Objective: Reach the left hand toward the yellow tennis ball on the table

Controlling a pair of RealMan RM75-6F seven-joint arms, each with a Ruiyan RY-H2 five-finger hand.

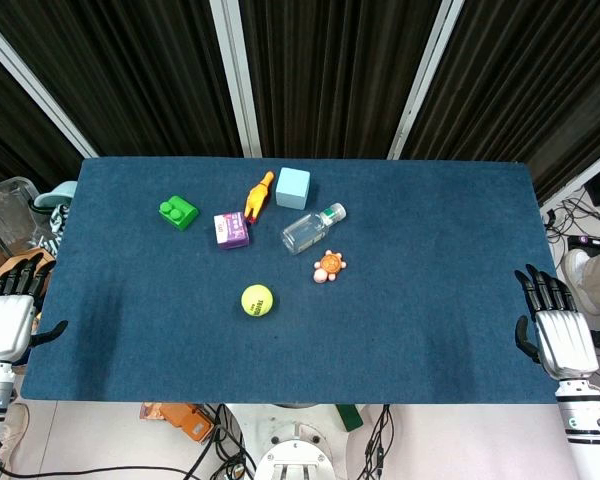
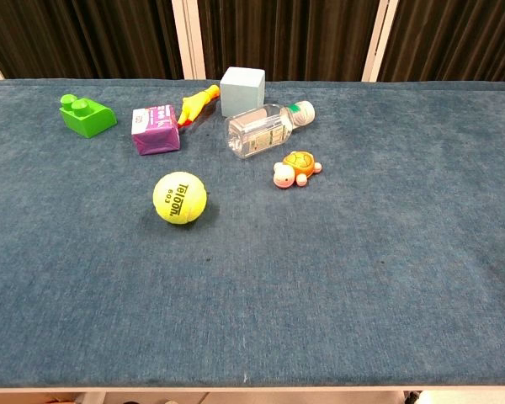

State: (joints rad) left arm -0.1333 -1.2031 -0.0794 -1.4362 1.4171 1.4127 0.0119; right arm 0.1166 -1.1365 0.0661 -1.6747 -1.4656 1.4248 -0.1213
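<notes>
Head view shows the left hand [image 1: 8,320] off the worktop [image 1: 430,330] edge, fingers [image 1: 18,272] spread and empty; the right hand [image 1: 558,335] likewise open. The yellow tennis ball [image 1: 257,300] lies well beyond those fingers, toward mid-worktop, near a purple carton [image 1: 231,230]. Probably light, fuzzy, springy, prone to rolling: cup it over the top

Bright, even overhead light in both views, no harsh glare. Small soft shadow under the tennis ball [image 2: 180,199] toward 5 o'clock. Bottle [image 2: 265,129] shows faint highlights. Focus sharp throughout; head view w/ slight bending at edges.
</notes>
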